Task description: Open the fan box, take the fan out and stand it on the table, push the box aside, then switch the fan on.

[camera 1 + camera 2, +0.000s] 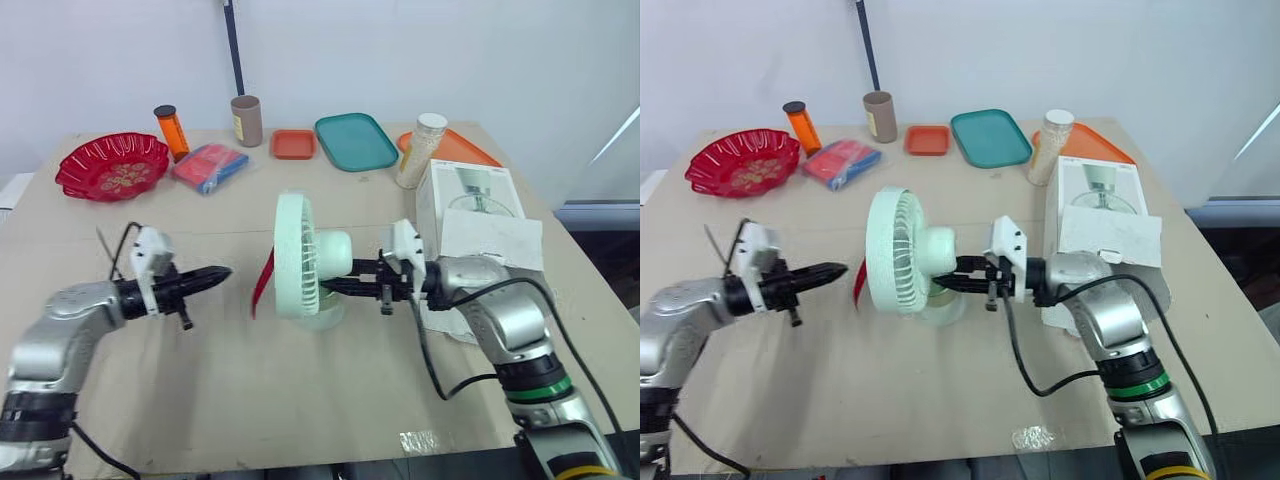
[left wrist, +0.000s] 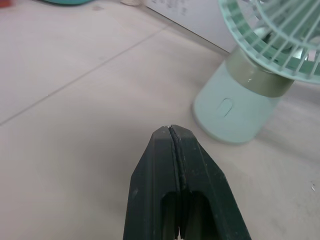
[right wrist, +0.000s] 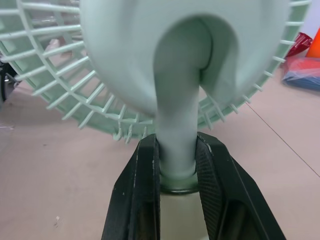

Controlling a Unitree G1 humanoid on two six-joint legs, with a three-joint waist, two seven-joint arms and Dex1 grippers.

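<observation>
one mint-green fan (image 1: 297, 256) upright, round grille, right claw (image 3: 177, 144) pinching neck.

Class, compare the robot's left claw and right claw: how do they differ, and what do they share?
The left claw is shut on nothing; the right claw is shut on the neck of the fan. The left claw hangs apart from the fan; the right claw touches it. Both are black and point inward at the fan.
</observation>
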